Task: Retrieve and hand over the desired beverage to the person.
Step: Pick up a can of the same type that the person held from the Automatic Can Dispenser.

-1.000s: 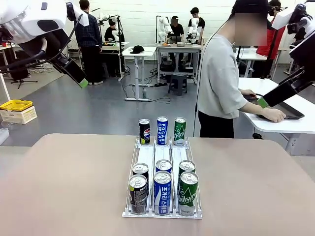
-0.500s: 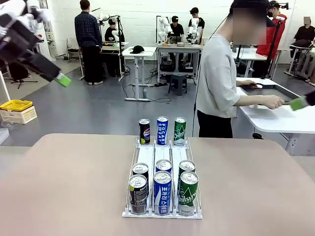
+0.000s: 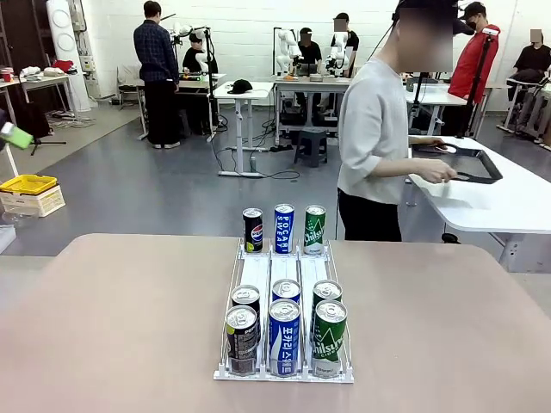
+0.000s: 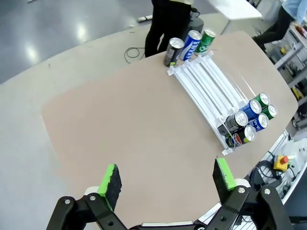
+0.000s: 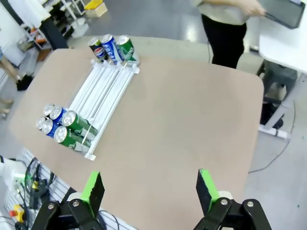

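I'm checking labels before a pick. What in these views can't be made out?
Front view: second-row cans show tops alone; the front cans hide their labels.
Left wrist view: the person is cut off by the top edge, legs alone showing.
Right wrist view: print on the far-end cans is too small to read.

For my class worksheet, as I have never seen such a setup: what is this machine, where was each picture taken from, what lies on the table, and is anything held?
It is a robot with two arms, each ending in a two-fingered pincer. One picture looks across the table from between the arms; the other two look down from each wrist. On the table a white rack holds nine drink cans: six near, three far. The left pincer and right pincer are both open, holding nothing. The person stands beyond the table, turned aside.
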Action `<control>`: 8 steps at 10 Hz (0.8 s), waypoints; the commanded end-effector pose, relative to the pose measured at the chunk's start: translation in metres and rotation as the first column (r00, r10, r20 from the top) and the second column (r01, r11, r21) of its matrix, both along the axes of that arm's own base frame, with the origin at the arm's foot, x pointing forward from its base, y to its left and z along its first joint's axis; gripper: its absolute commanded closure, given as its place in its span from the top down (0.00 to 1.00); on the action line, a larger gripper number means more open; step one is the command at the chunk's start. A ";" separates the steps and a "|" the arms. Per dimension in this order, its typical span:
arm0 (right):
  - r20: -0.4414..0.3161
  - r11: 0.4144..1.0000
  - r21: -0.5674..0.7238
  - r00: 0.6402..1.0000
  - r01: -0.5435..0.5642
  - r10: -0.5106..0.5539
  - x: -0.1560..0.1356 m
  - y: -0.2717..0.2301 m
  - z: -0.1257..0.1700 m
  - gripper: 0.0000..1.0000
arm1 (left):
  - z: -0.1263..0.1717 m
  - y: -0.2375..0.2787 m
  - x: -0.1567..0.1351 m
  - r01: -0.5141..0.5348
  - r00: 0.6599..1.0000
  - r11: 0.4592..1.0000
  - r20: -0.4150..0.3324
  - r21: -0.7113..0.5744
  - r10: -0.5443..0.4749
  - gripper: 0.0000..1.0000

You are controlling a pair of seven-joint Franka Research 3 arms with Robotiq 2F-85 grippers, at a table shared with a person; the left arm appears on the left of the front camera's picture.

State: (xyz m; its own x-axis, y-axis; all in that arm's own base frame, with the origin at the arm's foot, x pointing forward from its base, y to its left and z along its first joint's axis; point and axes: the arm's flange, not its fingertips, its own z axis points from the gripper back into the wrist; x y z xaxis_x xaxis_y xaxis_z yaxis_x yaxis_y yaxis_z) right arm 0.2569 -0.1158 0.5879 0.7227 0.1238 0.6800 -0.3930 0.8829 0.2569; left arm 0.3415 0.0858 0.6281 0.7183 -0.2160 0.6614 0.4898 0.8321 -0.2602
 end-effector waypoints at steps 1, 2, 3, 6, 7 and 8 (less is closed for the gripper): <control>0.032 1.000 0.012 0.999 0.005 -0.005 -0.003 0.001 0.005 1.00 | -0.003 0.010 -0.011 -0.007 1.000 1.000 -0.002 -0.023 0.007 1.00; 0.049 1.000 0.008 0.999 0.008 -0.008 -0.003 0.003 0.008 1.00 | -0.004 0.017 -0.011 -0.017 0.999 1.000 -0.032 -0.017 0.017 1.00; 0.007 1.000 0.007 1.000 0.019 -0.019 -0.003 -0.004 0.003 1.00 | -0.002 0.011 -0.006 -0.022 1.000 1.000 -0.009 -0.009 0.022 1.00; 0.007 1.000 0.007 1.000 0.019 -0.019 -0.003 -0.004 0.003 1.00 | -0.002 0.011 -0.006 -0.022 1.000 1.000 -0.009 -0.009 0.022 1.00; 0.007 1.000 0.007 1.000 0.019 -0.019 -0.003 -0.004 0.003 1.00 | -0.002 0.011 -0.006 -0.022 1.000 1.000 -0.009 -0.009 0.022 1.00; 0.007 1.000 0.007 1.000 0.019 -0.019 -0.003 -0.004 0.003 1.00 | -0.002 0.011 -0.006 -0.022 1.000 1.000 -0.009 -0.009 0.022 1.00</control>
State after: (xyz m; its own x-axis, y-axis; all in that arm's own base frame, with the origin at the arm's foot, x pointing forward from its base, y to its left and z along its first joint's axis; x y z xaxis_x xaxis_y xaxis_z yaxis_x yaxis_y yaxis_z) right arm 0.2530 -0.1209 0.5929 0.7238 0.0962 0.6833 -0.3606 0.8970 0.2557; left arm 0.3331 0.0952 0.6257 0.7390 -0.1975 0.6441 0.4626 0.8439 -0.2719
